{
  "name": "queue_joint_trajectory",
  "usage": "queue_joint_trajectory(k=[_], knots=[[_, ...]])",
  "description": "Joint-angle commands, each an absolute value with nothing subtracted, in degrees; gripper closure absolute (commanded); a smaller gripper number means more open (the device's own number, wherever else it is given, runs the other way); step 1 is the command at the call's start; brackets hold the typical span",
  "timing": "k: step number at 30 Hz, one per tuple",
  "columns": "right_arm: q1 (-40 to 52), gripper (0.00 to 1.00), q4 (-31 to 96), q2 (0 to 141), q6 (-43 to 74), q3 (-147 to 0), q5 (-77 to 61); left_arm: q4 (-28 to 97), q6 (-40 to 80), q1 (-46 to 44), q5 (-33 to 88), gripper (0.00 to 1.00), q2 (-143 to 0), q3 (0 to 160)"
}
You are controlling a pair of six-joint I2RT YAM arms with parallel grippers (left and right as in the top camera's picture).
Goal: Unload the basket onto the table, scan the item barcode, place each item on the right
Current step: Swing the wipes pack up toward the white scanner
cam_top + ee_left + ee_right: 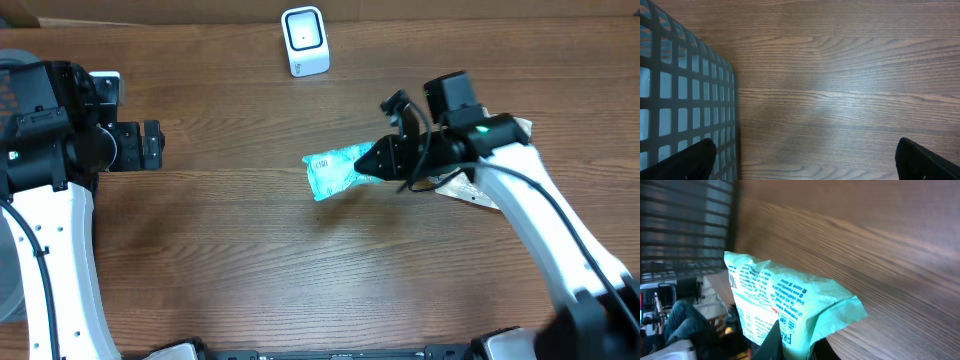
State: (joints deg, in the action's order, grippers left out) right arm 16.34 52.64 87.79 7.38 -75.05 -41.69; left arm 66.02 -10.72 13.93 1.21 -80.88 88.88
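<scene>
Overhead: the teal packet runs lengthwise left to right, its free end pointing left, right of centre over the brown wood worktop. A white scanner stands at the far edge. The right fingers pinch the packet's right end.

Left wrist: the left fingers stand wide, holding nothing, beside a grey mesh basket.

Right wrist: the packet juts away from the camera, clamped between the fingers.

Counter centre and front: bare wood, passable from either side.
Far edge: white scanner stands alone, bare counter on both flanks.
Right of centre: teal packet, pinched in the right fingers, bars the way.
Right edge: flat packets under the right arm.
Left: grid basket beside the spread left fingers; bare wood between the two fingers.
</scene>
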Motion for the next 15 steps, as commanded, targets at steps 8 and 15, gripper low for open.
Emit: queue_joint_trajectory(k=[8,15], knots=[[16.82,0.96,53.32,73.71,13.87,-76.25,-38.46,65.80,-11.60,14.24,1.04,0.00,-80.25,89.89],[21.19,0.96,52.60,73.76,22.74,-76.95,-23.73,65.80,-11.60,14.24,1.06,0.00,-80.25,89.89]])
